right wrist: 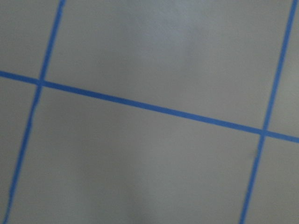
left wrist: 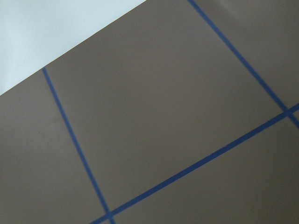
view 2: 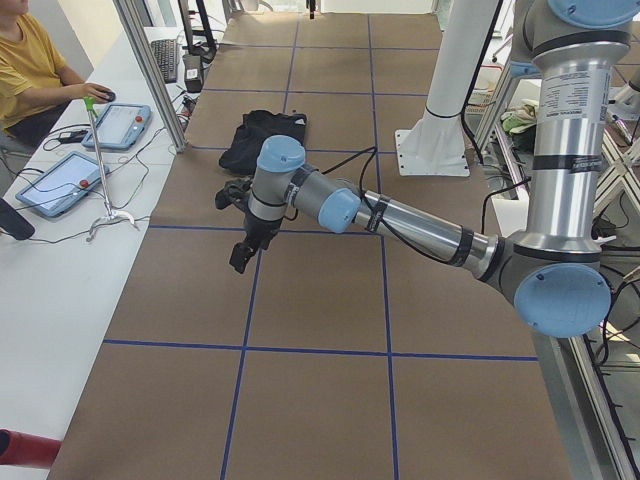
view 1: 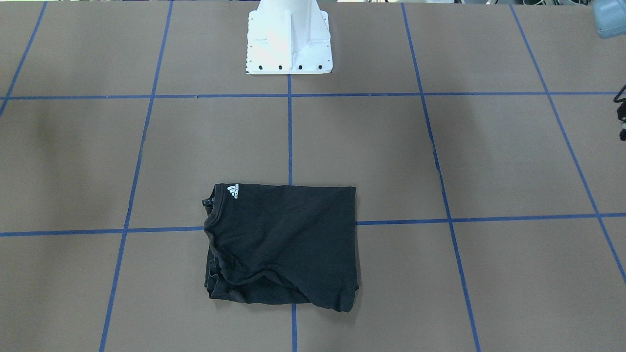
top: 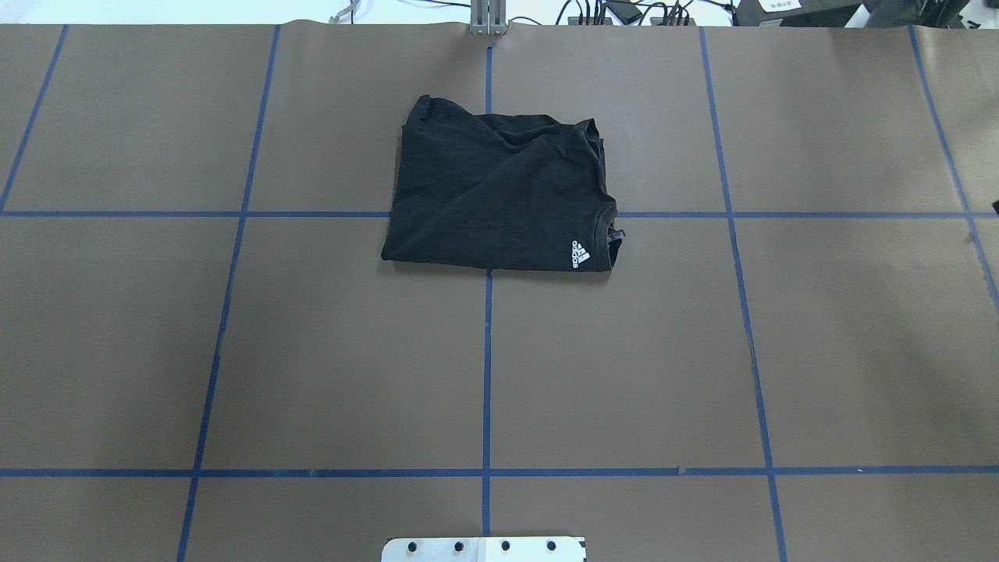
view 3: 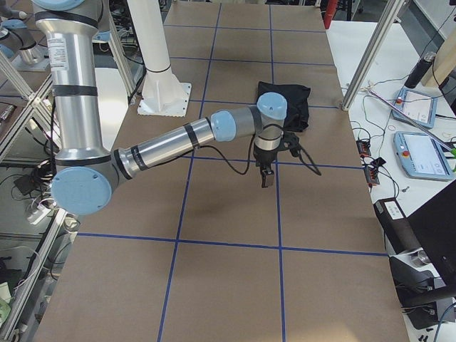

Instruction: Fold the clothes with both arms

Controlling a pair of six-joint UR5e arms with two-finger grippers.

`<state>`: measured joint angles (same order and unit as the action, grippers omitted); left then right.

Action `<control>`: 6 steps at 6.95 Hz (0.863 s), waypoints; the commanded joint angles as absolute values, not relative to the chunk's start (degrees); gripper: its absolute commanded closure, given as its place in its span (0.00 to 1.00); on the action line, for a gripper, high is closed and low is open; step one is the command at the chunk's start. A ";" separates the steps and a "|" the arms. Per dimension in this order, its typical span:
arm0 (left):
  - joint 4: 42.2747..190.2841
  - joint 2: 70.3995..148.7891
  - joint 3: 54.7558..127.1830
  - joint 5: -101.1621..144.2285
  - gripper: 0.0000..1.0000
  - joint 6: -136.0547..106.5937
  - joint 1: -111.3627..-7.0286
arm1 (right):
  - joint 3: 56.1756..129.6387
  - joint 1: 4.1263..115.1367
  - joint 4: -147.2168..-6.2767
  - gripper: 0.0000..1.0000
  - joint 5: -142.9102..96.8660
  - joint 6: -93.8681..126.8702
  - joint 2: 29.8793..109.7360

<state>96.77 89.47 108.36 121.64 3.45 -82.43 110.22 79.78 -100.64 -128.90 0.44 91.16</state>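
The clothes are one black T-shirt [view 1: 283, 244] [top: 499, 195], lying folded into a compact rectangle on the brown table, with a small white logo [view 1: 233, 190] showing by the collar. No arm touches it. In the exterior left view my left gripper [view 2: 240, 262] hangs over the table, well short of the shirt [view 2: 262, 140]. The exterior right view shows my right gripper [view 3: 267, 179] pointing down a little short of the shirt [view 3: 288, 103]. I cannot tell whether either gripper is open or shut. Both wrist views show only table and blue tape, save for a white surface past the table's edge in the left one.
The white pedestal base [view 1: 288, 44] [top: 484, 549] stands at the robot's edge. Blue tape lines [top: 487, 375] grid the table. A person [view 2: 30, 70] sits at a side bench with tablets [view 2: 60, 180]. Metal frame posts [view 2: 150, 70] stand along the table's far edge.
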 commanded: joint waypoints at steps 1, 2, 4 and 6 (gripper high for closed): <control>87.47 88.51 105.39 121.73 0.00 8.67 -88.57 | 106.37 88.74 -101.07 0.00 -125.01 -11.31 98.16; 82.06 87.37 104.86 122.08 0.00 9.14 -89.12 | 104.61 90.68 -101.07 0.00 -124.98 -11.34 98.96; 79.10 82.22 105.38 128.64 0.00 17.16 -91.48 | 104.15 90.97 -101.16 0.00 -124.81 -11.34 99.93; 78.84 81.65 105.21 131.83 0.00 18.02 -91.93 | 103.63 90.97 -100.81 0.00 -125.42 -10.64 99.84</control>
<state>79.15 82.11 105.34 130.32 17.39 -91.42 103.98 90.92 -101.07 -125.04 -11.04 99.86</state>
